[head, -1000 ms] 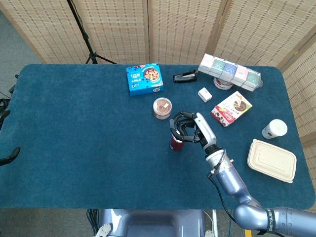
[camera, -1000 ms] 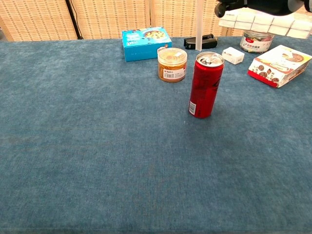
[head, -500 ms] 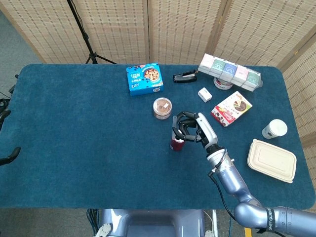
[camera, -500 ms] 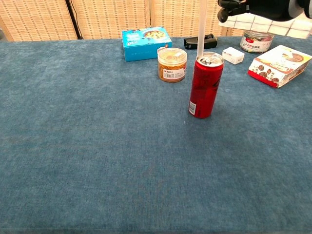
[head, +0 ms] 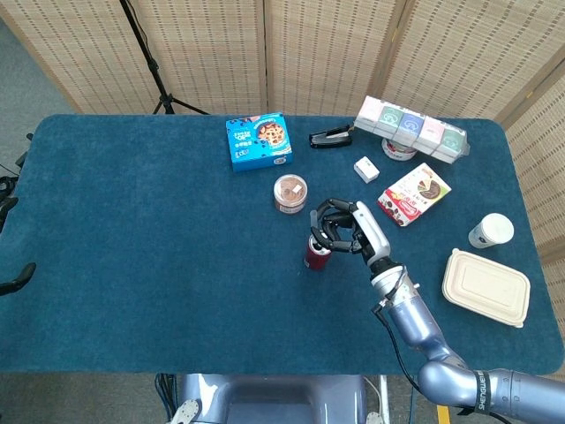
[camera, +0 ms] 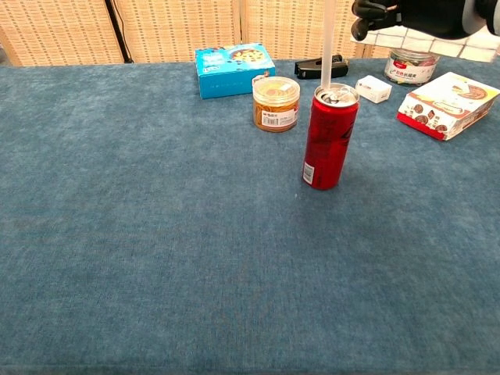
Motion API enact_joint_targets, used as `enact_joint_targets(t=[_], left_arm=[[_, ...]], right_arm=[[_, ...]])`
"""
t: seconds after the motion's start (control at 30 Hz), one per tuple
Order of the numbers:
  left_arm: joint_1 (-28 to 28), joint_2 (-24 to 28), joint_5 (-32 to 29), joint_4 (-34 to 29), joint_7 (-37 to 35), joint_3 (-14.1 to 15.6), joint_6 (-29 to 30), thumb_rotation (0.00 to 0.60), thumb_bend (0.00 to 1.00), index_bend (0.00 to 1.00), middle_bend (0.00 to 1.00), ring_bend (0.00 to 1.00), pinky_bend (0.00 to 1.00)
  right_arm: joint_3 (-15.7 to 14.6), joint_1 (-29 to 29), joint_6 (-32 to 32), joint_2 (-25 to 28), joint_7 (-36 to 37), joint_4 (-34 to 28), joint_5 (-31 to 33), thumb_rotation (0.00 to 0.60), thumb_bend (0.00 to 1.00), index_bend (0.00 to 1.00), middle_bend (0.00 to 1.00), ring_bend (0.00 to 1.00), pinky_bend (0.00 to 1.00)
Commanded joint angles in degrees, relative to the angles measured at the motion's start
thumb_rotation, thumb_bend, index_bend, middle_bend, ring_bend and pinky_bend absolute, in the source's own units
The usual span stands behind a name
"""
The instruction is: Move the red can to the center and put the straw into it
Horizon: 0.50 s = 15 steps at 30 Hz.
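Your red can (camera: 330,137) stands upright near the middle of the blue felt table (camera: 156,234), a tall slim can with a silver top, its tab opening showing, and a small white label patch low on its side. In the head view it sits just in front of the fingers, its silver top rim and dark red body showing (head: 316,253). The white straw (camera: 327,43) hangs upright directly over the can's top, its lower end at or just above the rim; you cannot tell from either view whether the tip has entered the opening. Your right hand (head: 346,229) grasps the straw from the side with its dark fingers (camera: 367,14) curled around it, the hand reaching in from the can's right side at the top edge of the chest view. Your left hand's fingers appear at the left edge of the head view. Just behind and to the left of the can is a small round jar with a tan lid (camera: 276,102), near but not touching it. Farther back lie a blue cookie box (camera: 234,69), a black stapler (head: 330,138) and a small white box (camera: 373,88). To the right sit a red-and-white snack box (camera: 449,104), a white paper cup (head: 491,230) and a beige lidded container (head: 486,288).
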Motion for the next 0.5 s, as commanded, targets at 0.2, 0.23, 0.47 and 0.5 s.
enact_joint_targets(t=[0.2, 0.23, 0.47, 0.5], left_arm=[[-0.1, 0.0, -0.3, 0.4, -0.3, 0.0, -0.4, 0.6, 0.3, 0.0, 0.0, 0.0, 0.0], [-0.1, 0.0, -0.3, 0.4, -0.3, 0.0, -0.4, 0.6, 0.3, 0.0, 0.0, 0.0, 0.0], [-0.2, 0.0, -0.2, 0.4, -0.4, 0.0, -0.5, 0.6, 0.3, 0.0, 0.0, 0.0, 0.0], [-0.2, -0.1, -0.2, 0.4, -0.4, 0.0, -0.5, 0.6, 0.3, 0.0, 0.0, 0.0, 0.0]], right_arm=[[0.2, -0.2, -0.5, -0.3, 0.2, 0.7, 0.1, 0.6, 0.48, 0.62, 0.84, 0.83, 0.64], [0.3, -0.3, -0.6, -0.3, 0.3, 0.6, 0.0, 0.6, 0.48, 0.62, 0.84, 0.83, 0.64], [0.3, -0.6, -0.7, -0.2, 0.4, 0.6, -0.5, 0.6, 0.48, 0.62, 0.84, 0.83, 0.64], [0.3, -0.6, -0.8, -0.2, 0.4, 0.7, -0.5, 0.6, 0.48, 0.62, 0.84, 0.83, 0.64]])
